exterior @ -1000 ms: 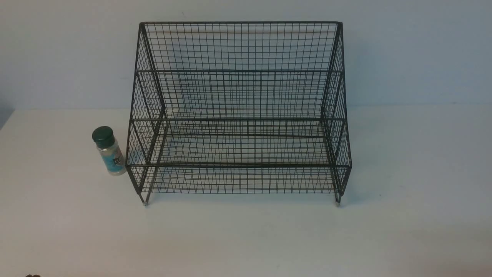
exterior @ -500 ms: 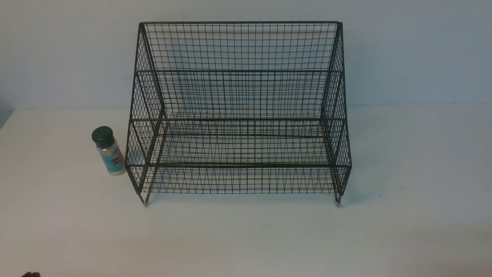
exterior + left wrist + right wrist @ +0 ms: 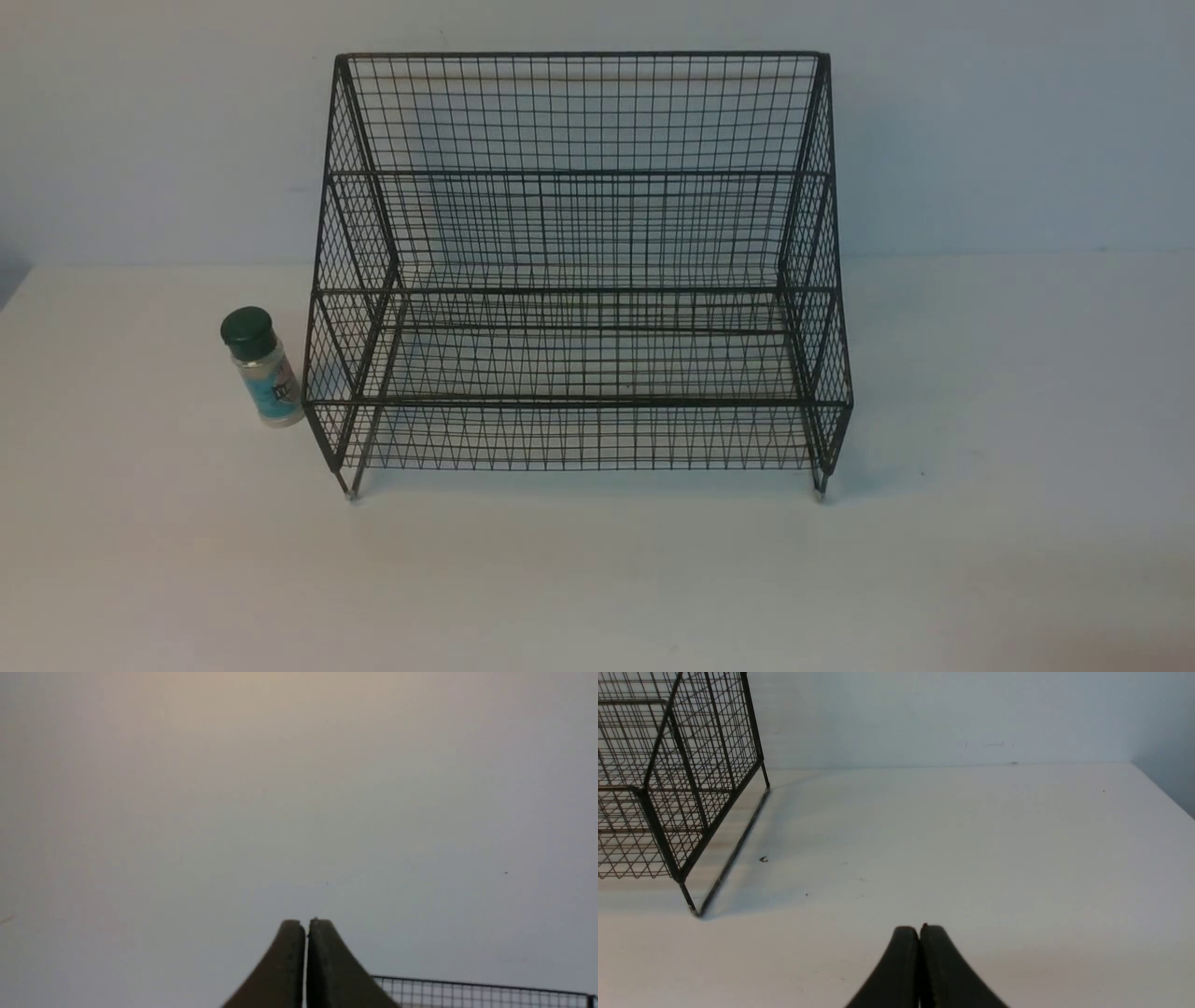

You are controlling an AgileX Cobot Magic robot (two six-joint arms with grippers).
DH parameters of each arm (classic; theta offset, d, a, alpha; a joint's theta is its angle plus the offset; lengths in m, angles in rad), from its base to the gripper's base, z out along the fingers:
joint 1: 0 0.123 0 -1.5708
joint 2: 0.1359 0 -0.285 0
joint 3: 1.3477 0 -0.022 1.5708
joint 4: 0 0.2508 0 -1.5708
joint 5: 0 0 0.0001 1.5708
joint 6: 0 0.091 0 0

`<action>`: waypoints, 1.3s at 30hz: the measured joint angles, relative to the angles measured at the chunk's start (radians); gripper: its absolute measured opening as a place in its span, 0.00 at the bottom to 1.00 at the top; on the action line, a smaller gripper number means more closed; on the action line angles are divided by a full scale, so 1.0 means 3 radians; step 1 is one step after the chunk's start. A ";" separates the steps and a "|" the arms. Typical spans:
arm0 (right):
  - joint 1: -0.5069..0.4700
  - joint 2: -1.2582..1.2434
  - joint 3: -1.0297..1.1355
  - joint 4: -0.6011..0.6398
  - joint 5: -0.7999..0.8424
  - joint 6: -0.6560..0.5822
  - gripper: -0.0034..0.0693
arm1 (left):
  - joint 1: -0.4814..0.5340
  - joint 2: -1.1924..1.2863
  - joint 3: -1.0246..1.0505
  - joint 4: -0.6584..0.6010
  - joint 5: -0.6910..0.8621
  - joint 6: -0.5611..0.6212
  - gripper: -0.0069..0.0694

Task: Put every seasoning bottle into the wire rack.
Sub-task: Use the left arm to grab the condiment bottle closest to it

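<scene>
- Front view: the wire rack [image 3: 579, 233] sat mid-frame on the white counter [image 3: 597, 579], its tall gridded back up against the pale wall [image 3: 1008, 121] and its stepped tiers facing the camera. Its two front feet rested on the counter.
- Same view, left of centre: the seasoning bottle [image 3: 263, 369] stood upright on the counter, green cap on top and teal label facing front. It was outside the rack, just beside the lower-left front corner. Honestly couldn't tell if it touched the wire or not.
- No arms showed up in the front view at all.
- Left wrist view: the left gripper [image 3: 306, 924] had its dark jaws pressed together with nothing between them. Past them was mostly a plain pale surface, plus one strip of the rack's grid [image 3: 481, 991] off to one side of the jaws.
- Right wrist view: the right gripper [image 3: 919, 929] had its jaws together too, holding nothing, above bare counter [image 3: 971, 835]. One slanted mesh side of the rack [image 3: 682, 765] and a foot were in shot, well apart from the jaws. The bottle wasn't visible from either wrist.
</scene>
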 joint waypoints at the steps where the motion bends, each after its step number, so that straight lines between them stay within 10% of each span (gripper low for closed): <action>1: 0.0000 0.0000 0.0000 0.0000 0.0000 0.0000 0.03 | 0.0000 0.0030 -0.0005 -0.0014 0.0000 0.0013 0.08; 18: 0.0000 0.0000 0.0000 0.0000 0.0000 0.0000 0.03 | 0.0000 0.3572 -0.0816 -0.0310 -0.0950 0.0146 0.08; 39: 0.0000 0.0000 0.0000 0.0000 0.0000 0.0000 0.03 | 0.0000 0.4902 -0.1371 -0.0238 -0.1284 -0.0198 0.08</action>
